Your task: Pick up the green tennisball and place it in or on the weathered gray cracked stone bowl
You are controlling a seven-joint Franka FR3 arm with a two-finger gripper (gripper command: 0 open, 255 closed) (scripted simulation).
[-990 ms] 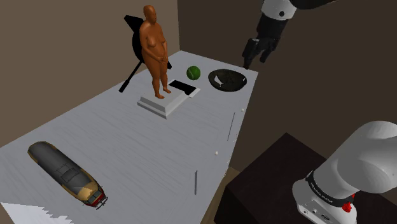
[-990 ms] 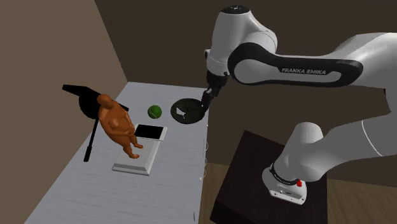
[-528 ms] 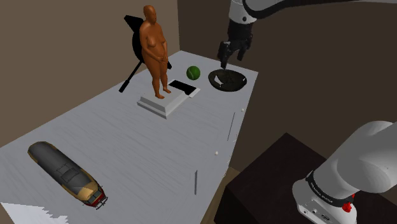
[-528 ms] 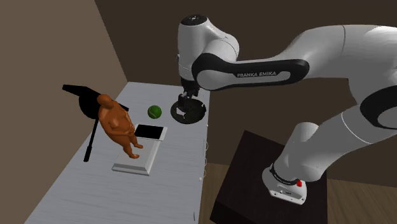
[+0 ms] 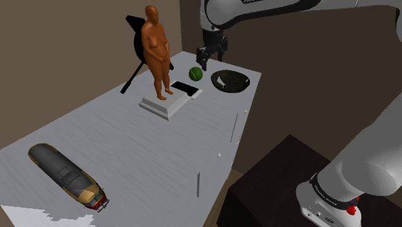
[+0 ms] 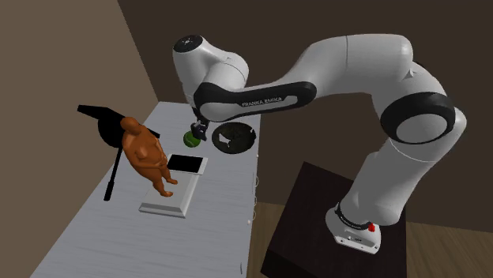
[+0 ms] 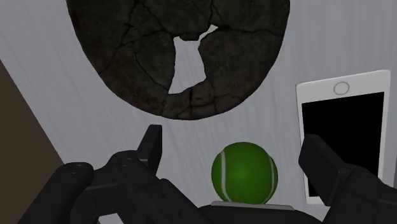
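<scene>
on the table, end effector moved from bowl to tennisball.

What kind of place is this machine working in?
Probably a room in a house, computer-drawn: plain brown walls, a wooden floor, and a grey table holding household odds, such as an orange figurine, a phone and a model train.

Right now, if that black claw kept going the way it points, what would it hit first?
Probably the green tennis ball: it lies on the table straight ahead of the claw, between its open fingers, untouched. Depth is hard to judge.
</scene>
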